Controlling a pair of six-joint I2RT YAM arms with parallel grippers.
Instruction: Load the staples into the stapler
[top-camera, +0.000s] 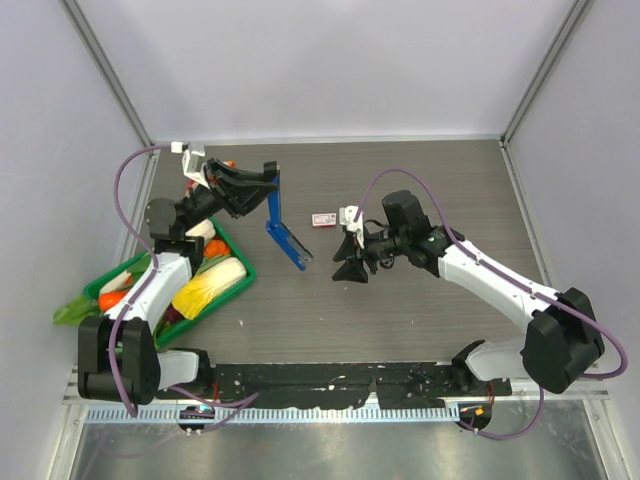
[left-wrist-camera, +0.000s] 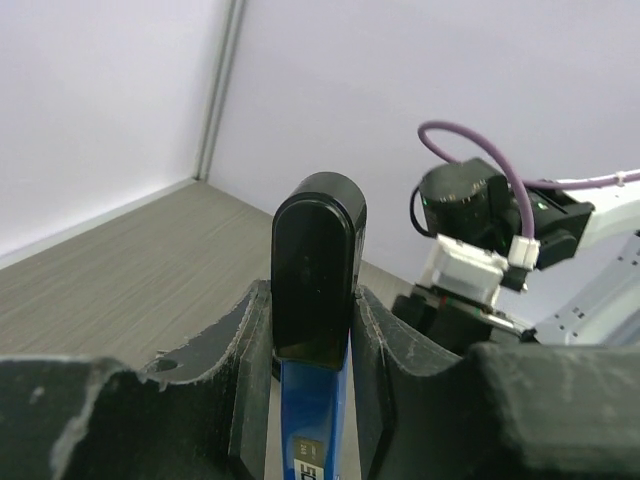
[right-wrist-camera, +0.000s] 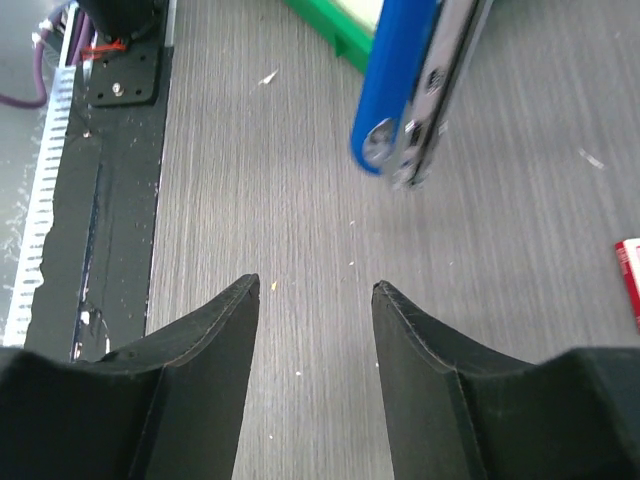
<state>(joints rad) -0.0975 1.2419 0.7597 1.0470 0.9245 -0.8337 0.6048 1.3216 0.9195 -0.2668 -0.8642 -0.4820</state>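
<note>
bright, even, diffuse light from above; shadows on the table (top-camera: 400, 310) are faint and soft-edged (darkest just under the arms). the top view is crisp. the wrist views go softer up close, and the stapler (left-wrist-camera: 318, 270) cap carries a dull sheen.

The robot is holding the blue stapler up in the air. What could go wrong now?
1. The left hand grips the stapler only by its black end, and the rest hangs open below, so it might slip or swing.
2. The right hand is open and empty, close to the stapler's lower tip. If it moves forward carelessly, it could bump the stapler and knock it crooked.
</note>
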